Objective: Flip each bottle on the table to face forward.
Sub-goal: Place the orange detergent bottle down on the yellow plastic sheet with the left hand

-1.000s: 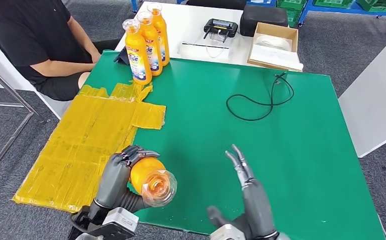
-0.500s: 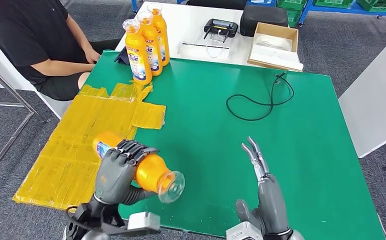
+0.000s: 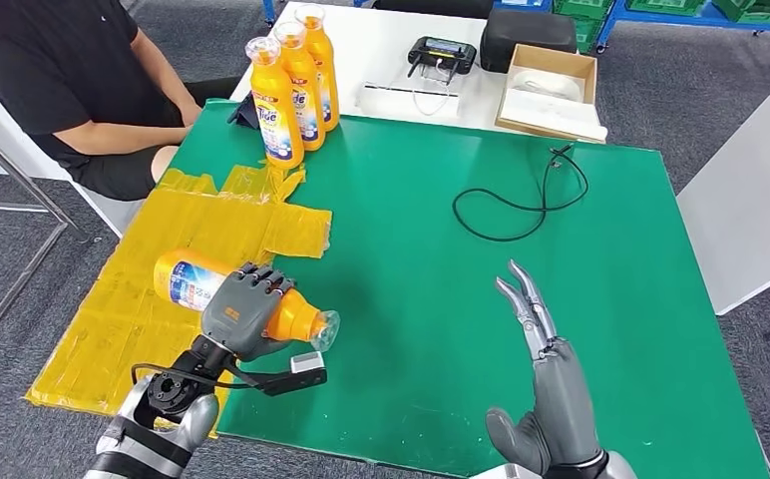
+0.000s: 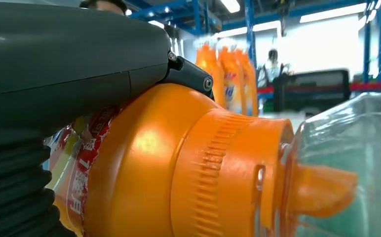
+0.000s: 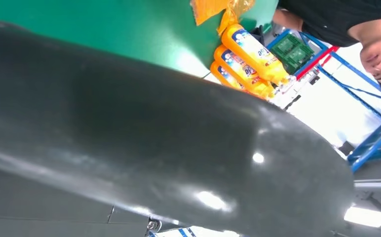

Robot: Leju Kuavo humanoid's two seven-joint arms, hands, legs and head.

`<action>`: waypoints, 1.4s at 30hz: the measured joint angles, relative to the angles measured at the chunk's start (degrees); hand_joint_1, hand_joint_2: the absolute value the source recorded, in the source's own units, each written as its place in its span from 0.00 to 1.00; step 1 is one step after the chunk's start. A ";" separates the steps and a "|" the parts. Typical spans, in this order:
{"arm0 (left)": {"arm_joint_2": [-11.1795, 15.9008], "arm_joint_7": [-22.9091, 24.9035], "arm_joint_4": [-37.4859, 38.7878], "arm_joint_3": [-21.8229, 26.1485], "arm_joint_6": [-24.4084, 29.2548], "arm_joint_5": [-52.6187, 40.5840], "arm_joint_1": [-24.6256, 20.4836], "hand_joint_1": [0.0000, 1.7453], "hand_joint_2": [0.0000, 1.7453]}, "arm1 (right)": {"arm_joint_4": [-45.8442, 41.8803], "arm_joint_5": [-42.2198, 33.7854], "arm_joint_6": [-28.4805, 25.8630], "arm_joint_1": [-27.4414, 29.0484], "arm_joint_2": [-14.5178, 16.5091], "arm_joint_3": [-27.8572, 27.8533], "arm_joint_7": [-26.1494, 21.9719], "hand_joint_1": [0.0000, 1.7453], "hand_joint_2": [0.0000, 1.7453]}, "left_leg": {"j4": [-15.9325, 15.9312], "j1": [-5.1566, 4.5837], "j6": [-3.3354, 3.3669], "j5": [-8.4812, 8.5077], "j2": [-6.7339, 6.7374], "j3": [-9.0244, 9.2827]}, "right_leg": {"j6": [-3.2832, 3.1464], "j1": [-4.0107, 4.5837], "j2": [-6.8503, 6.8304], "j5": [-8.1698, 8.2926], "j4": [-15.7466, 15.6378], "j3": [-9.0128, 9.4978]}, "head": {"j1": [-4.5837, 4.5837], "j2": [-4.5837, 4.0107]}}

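Above the table [image 3: 521, 299], near its front-left corner, my left hand [image 3: 243, 311] clamps the bottle [image 3: 193, 282] sideways at the shoulder. It looks full, heavy and slick, so I'd grip the label-covered body. My right hand [image 3: 551, 384] hovers empty, fingers spread.

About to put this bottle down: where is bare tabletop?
Bare green tabletop lies between the left hand holding the bottle and the open right hand, below the black cable. Crowded: the far left corner with three standing bottles, and the yellow sheet.
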 joint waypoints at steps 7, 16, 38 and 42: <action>2.08 2.97 6.32 -0.74 -4.30 -1.70 -0.92 1.00 1.00 | -0.30 -2.98 -1.12 3.11 -2.74 -2.25 -2.06 0.00 0.00 | 0.00 -0.01 -0.03 -0.02 0.00 -0.14 | 0.00 -0.02 0.01 -0.01 -0.01 -0.19 | 0.00 0.00; 3.57 4.52 10.77 -3.16 -10.82 -0.87 -5.28 0.25 1.00 | -0.08 -3.16 2.13 2.56 -2.67 -3.42 -2.52 0.00 0.00 | 0.00 -0.01 0.00 0.03 -0.05 -0.07 | 0.01 -0.03 -0.04 0.01 0.01 -0.09 | -0.01 0.00; -2.13 6.13 3.17 -7.05 -3.89 5.10 -5.09 0.00 1.00 | 1.37 -2.24 3.63 3.86 -0.23 -7.26 -4.59 0.00 0.00 | 0.00 -0.10 0.06 0.04 -0.08 -0.13 | 0.08 -0.12 -0.10 0.05 0.00 -0.10 | -0.01 0.00; -3.78 4.46 -2.19 -4.81 -4.51 9.69 -3.58 0.00 1.00 | 1.33 -2.03 3.26 4.07 0.91 -7.26 -4.59 0.00 0.00 | 0.00 -0.10 0.06 0.04 -0.08 -0.13 | 0.08 -0.12 -0.10 0.05 -0.01 -0.11 | -0.01 0.00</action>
